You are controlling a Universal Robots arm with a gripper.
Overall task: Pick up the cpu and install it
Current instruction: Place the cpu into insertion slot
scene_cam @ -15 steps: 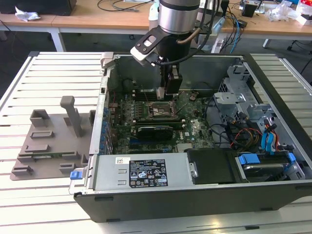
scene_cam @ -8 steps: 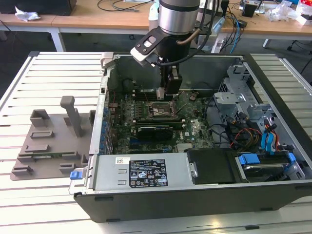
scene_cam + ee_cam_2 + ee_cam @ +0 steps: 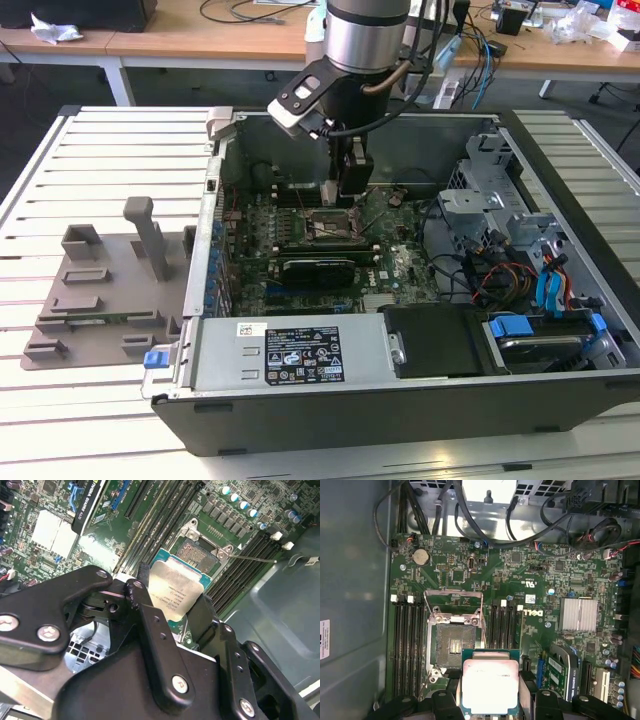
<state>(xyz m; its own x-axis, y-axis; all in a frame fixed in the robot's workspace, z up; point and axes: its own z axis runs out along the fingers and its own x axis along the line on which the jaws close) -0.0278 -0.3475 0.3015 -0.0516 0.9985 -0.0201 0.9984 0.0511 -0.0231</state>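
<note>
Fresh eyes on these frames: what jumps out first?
The gripper, reaching into the open computer case, grips the cpu by its edges. The chip hangs near the open, empty socket, not seated. A grey tray lies outside the case, on the exterior view's left.

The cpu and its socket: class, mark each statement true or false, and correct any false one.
1. The gripper is shut on the cpu. True.
2. The cpu sits in the socket. False: the socket is empty; the gripper holds the cpu above the motherboard.
3. The grey tray lies inside the computer case. False: it lies outside, at the exterior view's left.
4. The socket's frame is lifted open. True.
</note>
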